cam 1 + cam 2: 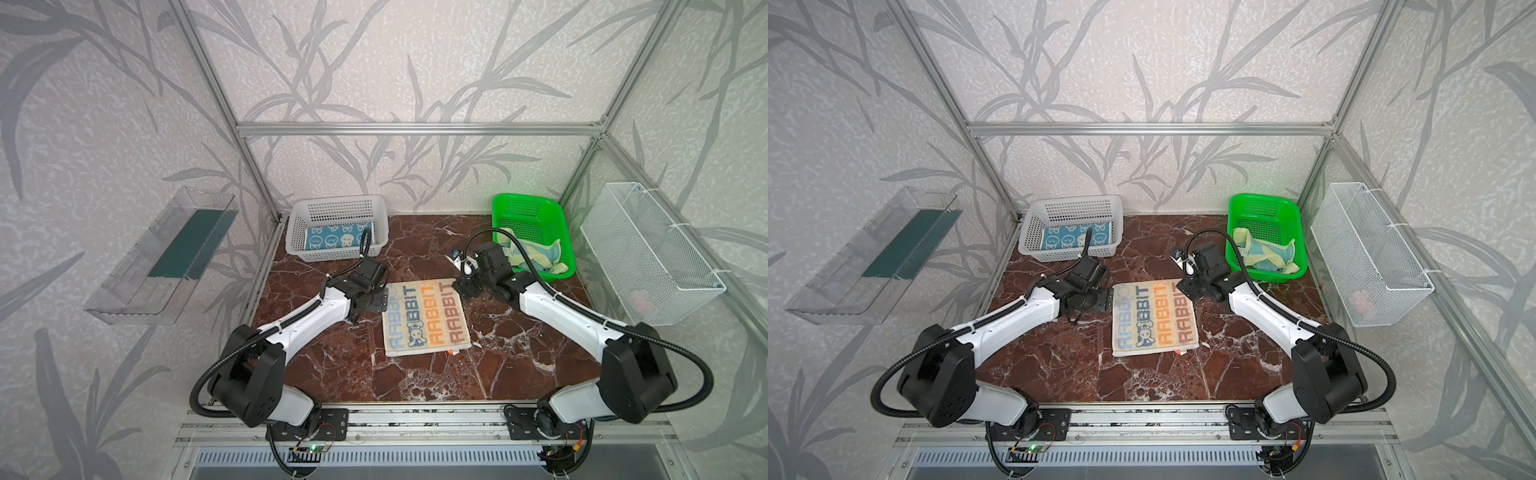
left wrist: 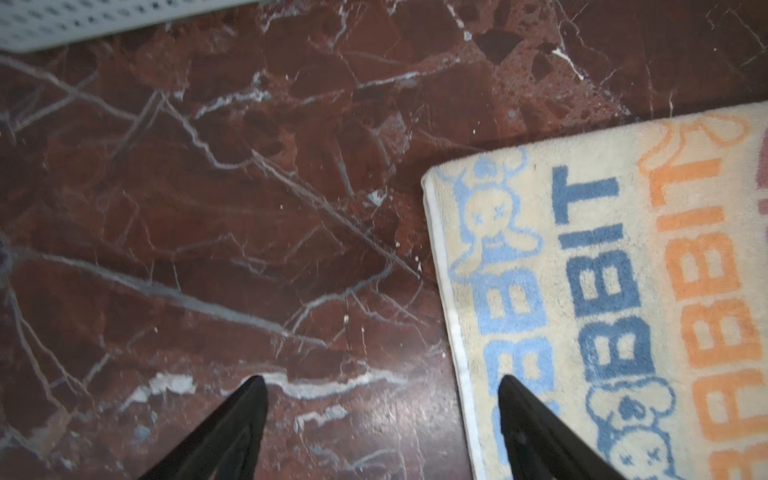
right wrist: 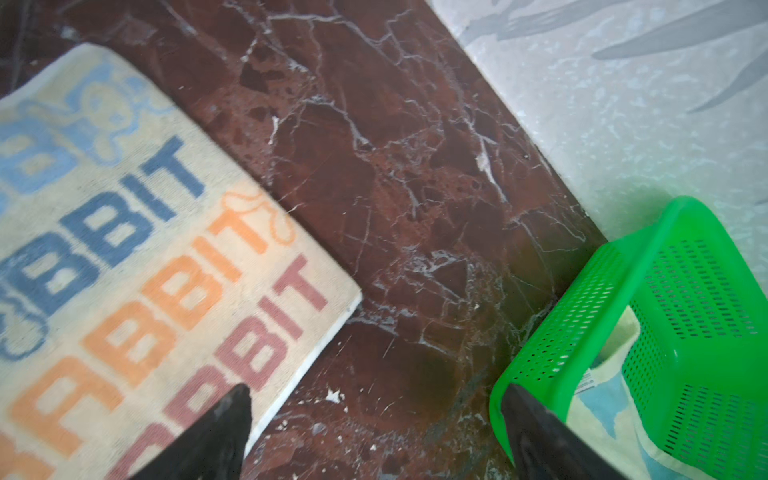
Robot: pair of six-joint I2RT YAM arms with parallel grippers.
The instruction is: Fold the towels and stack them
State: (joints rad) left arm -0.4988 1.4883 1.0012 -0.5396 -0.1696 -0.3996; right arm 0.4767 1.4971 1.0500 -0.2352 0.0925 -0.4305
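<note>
The cream towel with striped "RABBIT" lettering (image 1: 428, 318) (image 1: 1154, 318) lies flat in the middle of the marble table. My left gripper (image 1: 381, 300) (image 1: 1106, 298) (image 2: 380, 384) is open at the towel's far left edge, one finger over the cloth (image 2: 582, 291) and one over bare marble. At the far right corner my right gripper (image 1: 461, 286) (image 1: 1185, 286) (image 3: 374, 392) is open, one finger above the towel (image 3: 124, 249), holding nothing. The blue rabbit-face towel (image 1: 338, 238) (image 1: 1075, 237) lies folded in the white basket. A teal and pale yellow towel (image 1: 536, 257) (image 1: 1266, 253) is crumpled in the green basket.
The white basket (image 1: 299, 224) stands at the back left, the green basket (image 1: 528, 203) (image 3: 685, 291) at the back right close to my right wrist. A wire basket (image 1: 652, 253) hangs on the right wall and a clear tray (image 1: 162, 257) on the left wall.
</note>
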